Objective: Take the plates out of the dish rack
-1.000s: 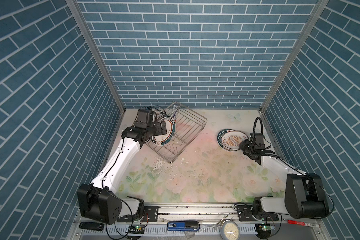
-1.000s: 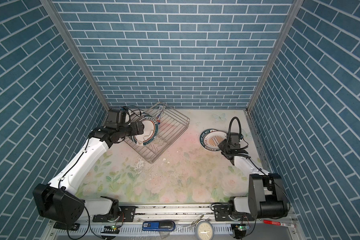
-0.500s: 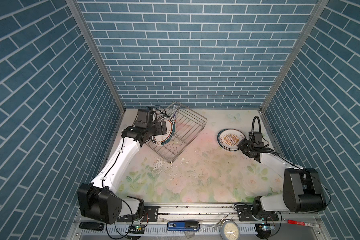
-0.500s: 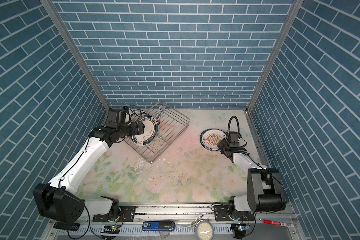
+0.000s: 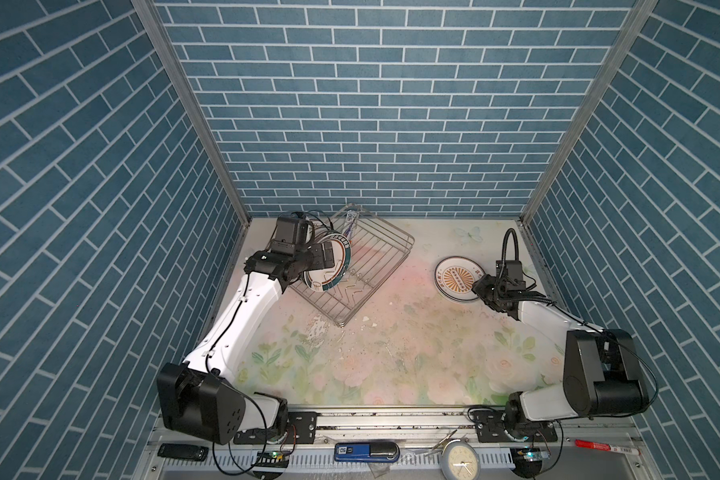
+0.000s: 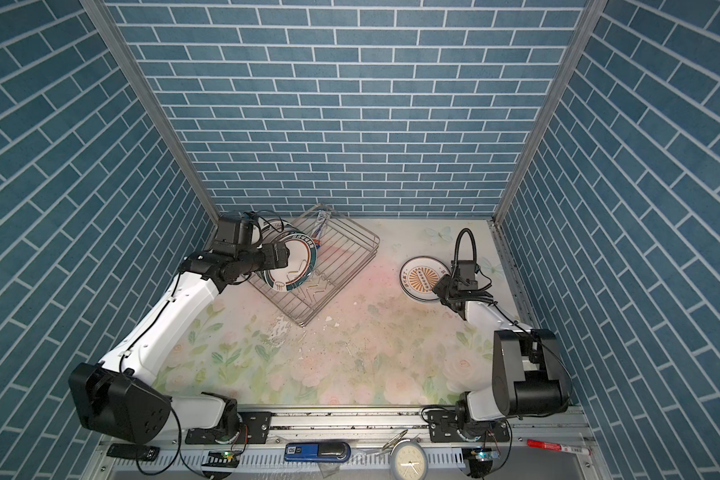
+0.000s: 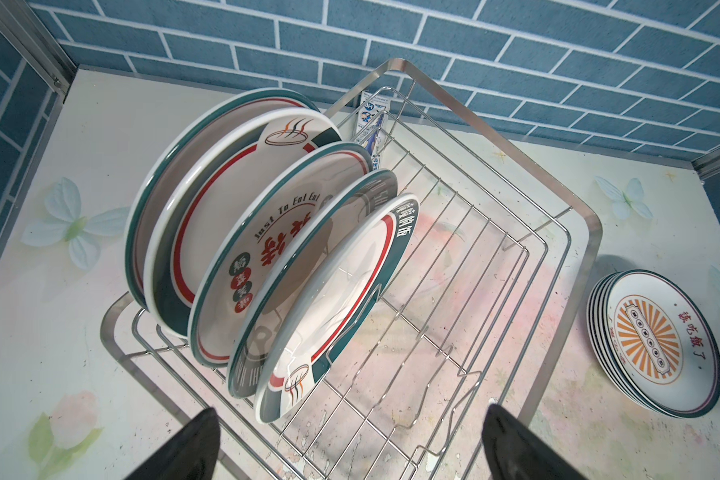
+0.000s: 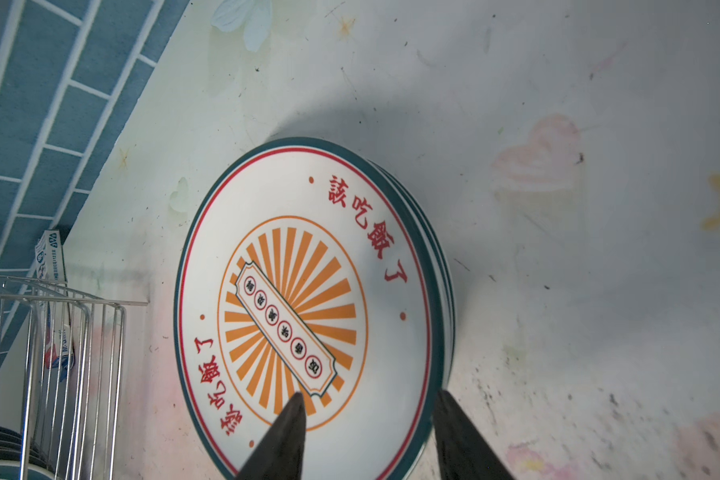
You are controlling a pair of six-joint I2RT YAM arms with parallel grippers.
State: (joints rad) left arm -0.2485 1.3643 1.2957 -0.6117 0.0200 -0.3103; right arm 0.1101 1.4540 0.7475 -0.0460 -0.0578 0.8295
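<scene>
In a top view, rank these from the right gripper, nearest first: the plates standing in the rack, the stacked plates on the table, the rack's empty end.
1. The stacked plates, beside the right gripper, right side.
2. The dish rack's empty end, mid-table toward the back.
3. The plates standing in the rack, at its far left end.

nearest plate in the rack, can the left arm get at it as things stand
Probably yes. The left gripper is open wide and faces the nearest plate, which stands on edge, outermost of the row in the dish rack; nothing lies between them.
</scene>
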